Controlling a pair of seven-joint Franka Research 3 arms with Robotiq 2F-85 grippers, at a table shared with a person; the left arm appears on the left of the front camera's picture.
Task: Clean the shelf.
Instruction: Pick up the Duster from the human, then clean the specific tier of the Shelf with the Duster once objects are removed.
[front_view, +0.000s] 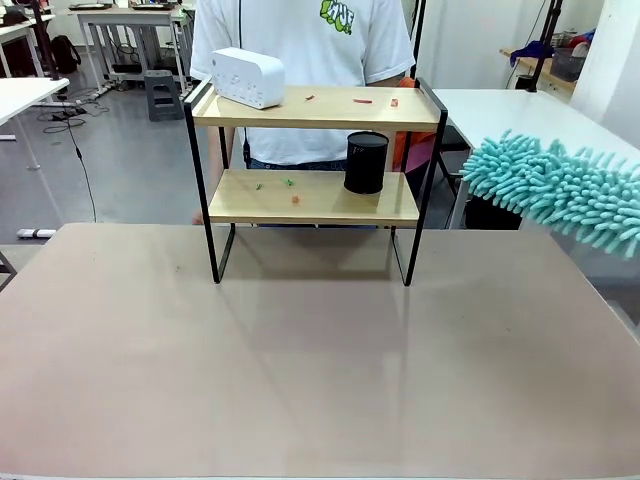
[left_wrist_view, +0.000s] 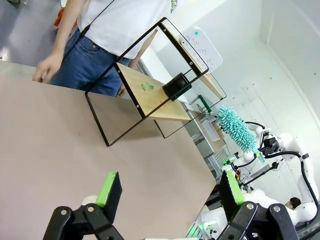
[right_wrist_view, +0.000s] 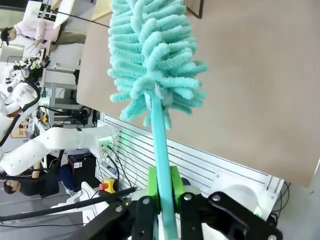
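Two loose items on the far-side shelf: white box top, black cup below. Right gripper clamps the duster, off to its right; left gripper gapes. Sweep wide and you topple them.

Shelf on table, teal duster at right, person behind

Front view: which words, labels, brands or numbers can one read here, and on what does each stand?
Shirt print: green, cut off at the top edge, not readable.
White box: small marks, too small to read.
Shelf, duster: no text.
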